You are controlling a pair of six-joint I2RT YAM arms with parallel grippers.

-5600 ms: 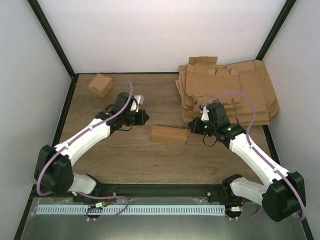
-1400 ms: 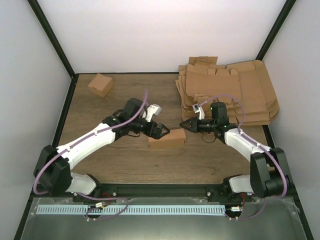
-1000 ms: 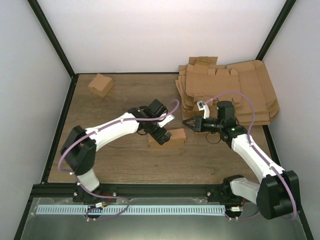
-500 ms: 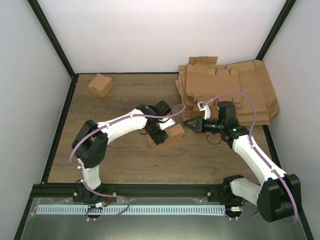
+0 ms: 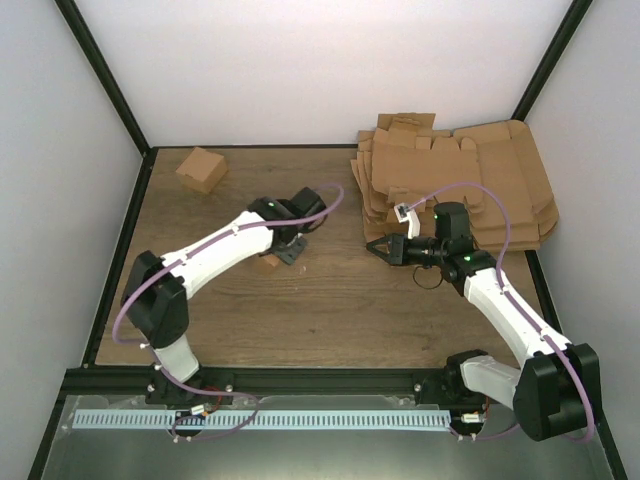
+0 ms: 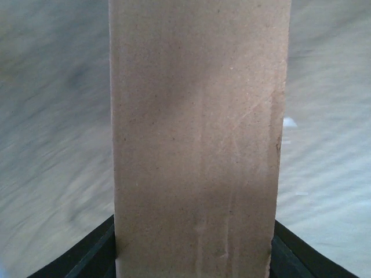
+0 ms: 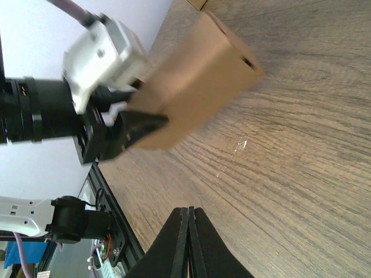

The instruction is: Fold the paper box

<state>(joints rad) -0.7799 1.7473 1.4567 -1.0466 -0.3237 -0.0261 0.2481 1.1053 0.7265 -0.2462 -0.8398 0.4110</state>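
The paper box [image 6: 197,133] is a small closed brown carton that fills the middle of the left wrist view, with a black finger pressed against each side. My left gripper [image 6: 194,255] is shut on it. In the right wrist view the paper box [image 7: 197,81] hangs tilted above the wood, held at one end by the left gripper [image 7: 130,124]. From above, the left gripper [image 5: 286,247] covers nearly all of the box; only a brown corner [image 5: 268,263] shows. My right gripper [image 5: 375,247] is shut and empty, high over the table to the right of the box, its tips [image 7: 189,212] pointing at it.
Another small folded brown box [image 5: 201,169] sits at the back left corner. A stack of flat cardboard blanks [image 5: 455,185] fills the back right. The wooden table [image 5: 330,320] has a black frame round it.
My left gripper has closed on the paper box and carried it left, off the spot where it lay. The right gripper has stayed shut and almost still.
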